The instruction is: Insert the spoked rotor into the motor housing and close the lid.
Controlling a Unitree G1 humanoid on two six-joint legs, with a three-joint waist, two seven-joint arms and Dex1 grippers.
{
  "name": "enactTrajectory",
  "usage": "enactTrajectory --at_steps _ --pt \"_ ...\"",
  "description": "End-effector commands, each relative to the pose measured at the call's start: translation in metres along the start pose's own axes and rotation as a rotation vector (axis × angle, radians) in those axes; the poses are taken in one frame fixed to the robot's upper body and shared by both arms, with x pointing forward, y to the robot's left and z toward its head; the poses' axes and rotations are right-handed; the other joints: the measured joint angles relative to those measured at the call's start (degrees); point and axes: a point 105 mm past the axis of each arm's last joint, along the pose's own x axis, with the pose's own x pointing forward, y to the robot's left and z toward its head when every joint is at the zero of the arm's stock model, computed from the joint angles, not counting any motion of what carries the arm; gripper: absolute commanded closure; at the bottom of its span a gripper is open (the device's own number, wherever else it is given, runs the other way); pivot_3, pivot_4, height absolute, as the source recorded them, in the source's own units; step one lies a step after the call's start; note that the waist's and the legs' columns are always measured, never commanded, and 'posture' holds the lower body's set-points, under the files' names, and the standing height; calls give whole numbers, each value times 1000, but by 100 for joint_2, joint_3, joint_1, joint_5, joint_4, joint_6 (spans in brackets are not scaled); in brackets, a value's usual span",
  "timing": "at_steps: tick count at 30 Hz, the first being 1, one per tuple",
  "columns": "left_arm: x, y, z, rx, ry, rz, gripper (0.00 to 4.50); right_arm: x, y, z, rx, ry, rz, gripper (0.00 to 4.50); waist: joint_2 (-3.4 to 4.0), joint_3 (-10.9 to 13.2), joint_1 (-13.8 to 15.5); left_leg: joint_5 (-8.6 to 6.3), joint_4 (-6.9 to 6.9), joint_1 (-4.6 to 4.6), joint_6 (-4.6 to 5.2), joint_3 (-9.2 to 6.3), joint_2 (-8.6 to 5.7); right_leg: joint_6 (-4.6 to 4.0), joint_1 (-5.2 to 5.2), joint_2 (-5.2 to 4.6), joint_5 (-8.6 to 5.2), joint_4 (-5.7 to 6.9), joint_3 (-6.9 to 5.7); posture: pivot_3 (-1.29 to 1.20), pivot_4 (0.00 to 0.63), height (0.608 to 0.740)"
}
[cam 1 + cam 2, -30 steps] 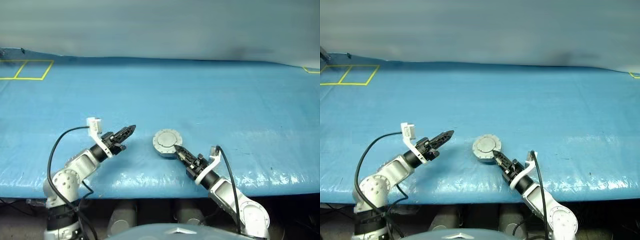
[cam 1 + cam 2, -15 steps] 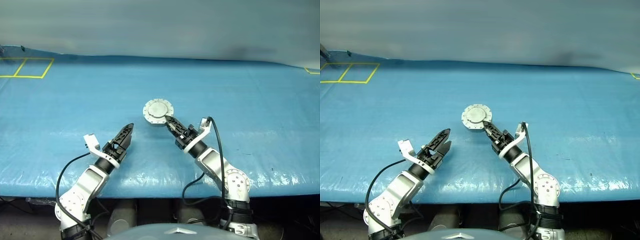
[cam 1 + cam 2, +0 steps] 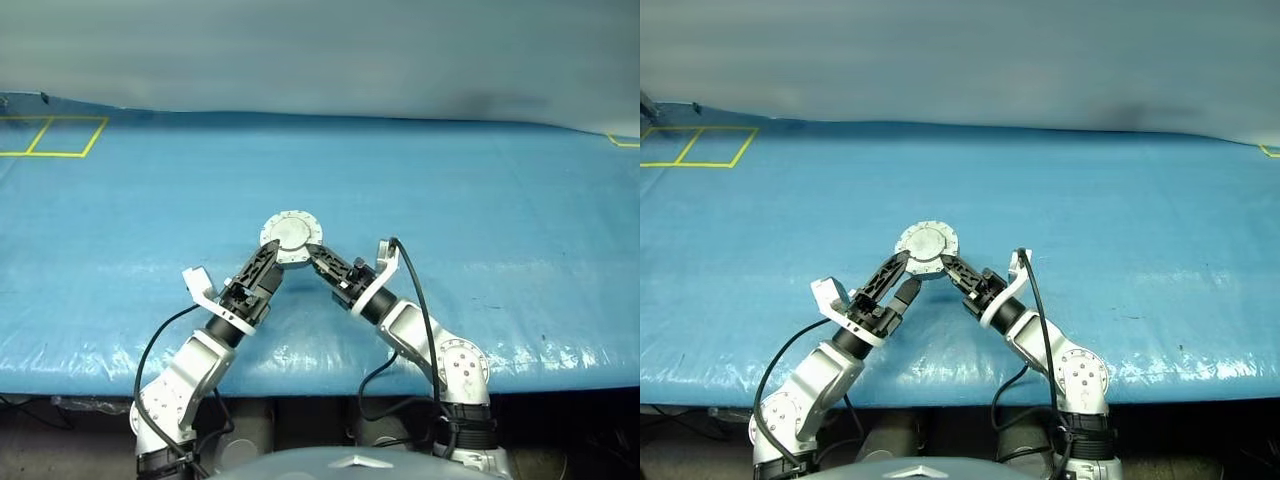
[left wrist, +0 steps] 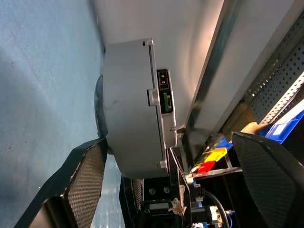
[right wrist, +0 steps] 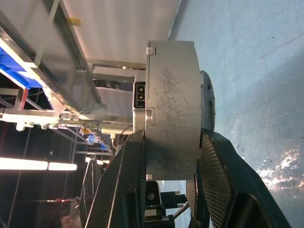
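Grey motor housing (image 3: 289, 238) clamped in right fingers (image 3: 322, 262); left fingers (image 3: 262, 268) spread wide.

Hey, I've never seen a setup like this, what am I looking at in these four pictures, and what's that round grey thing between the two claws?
This is a humanoid robot with two arms, each ending in a two-fingered black gripper. The two wide pictures come from the camera eyes in its head, looking down over a table covered in a blue sheet with yellow tape marks in a far corner. The two close-ups come from a camera on each wrist, looking along that gripper's fingers. The round grey thing is the motor housing, seen with the lid on it. The right gripper is clamped across its thickness and holds it up above the sheet. The left gripper stands wide open around the housing, one finger beside it, without gripping.
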Motion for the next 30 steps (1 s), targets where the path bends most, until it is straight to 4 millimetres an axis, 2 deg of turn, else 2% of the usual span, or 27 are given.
enactTrajectory --at_steps 1,9,15,24,30 --pt "4 -5 1 -30 -29 -55 14 1 34 -15 -2 62 140 3295 0 0 -3 0 1 0 0 0 0 0 0 0 0 0 0 0 150 740" --pt "7 7 -2 -73 -38 -29 14 -4 36 -25 12 95 134 3295 0 0 -12 -1 -2 -2 0 0 1 0 -4 0 -1 -1 0 0 150 740" --pt "5 10 -6 -84 -18 -19 14 -6 37 -21 6 74 130 3295 1 1 -35 -1 -4 -3 0 -1 3 -1 -6 1 -1 0 -1 0 150 740" --pt "6 8 -7 -79 -26 -36 14 -7 36 -25 3 98 126 3295 1 1 -23 -1 -3 -9 1 -2 2 -1 -7 1 -1 -8 -2 0 150 740" --pt "6 7 -8 -89 -16 -44 1908 -8 33 -24 -4 89 113 3295 1 1 -20 -2 -2 -12 1 -2 1 -1 -8 0 -1 -11 -2 0 150 740"
